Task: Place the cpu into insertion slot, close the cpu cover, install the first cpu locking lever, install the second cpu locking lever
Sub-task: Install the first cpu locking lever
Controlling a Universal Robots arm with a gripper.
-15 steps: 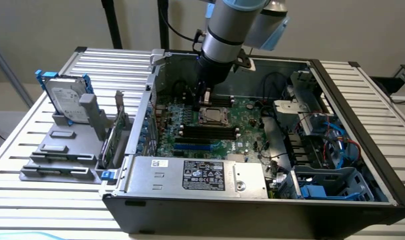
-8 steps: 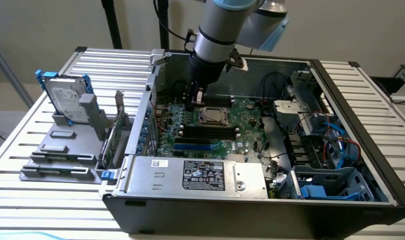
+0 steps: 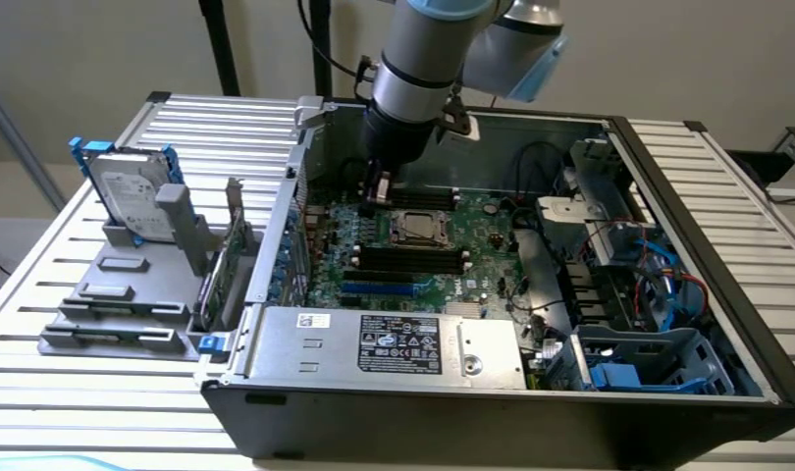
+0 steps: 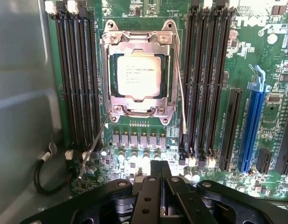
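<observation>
Closed on nothing, the fingers [image 3: 378, 196] hang just upper-left of the seated cpu [image 3: 419, 228] in the exterior frame, a locking lever [image 4: 95, 144] slanting out toward them.

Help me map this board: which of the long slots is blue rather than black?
The long blue plastic slot, farther from the silvery-framed socket than the black memory slots. All the other long slots are black.

Matt silvery metal cpu [image 4: 138, 77], shiny metal cpu cover [image 4: 137, 42], glossy green motherboard [image 4: 249, 65], black plastic memory slots [image 4: 78, 79]
</observation>
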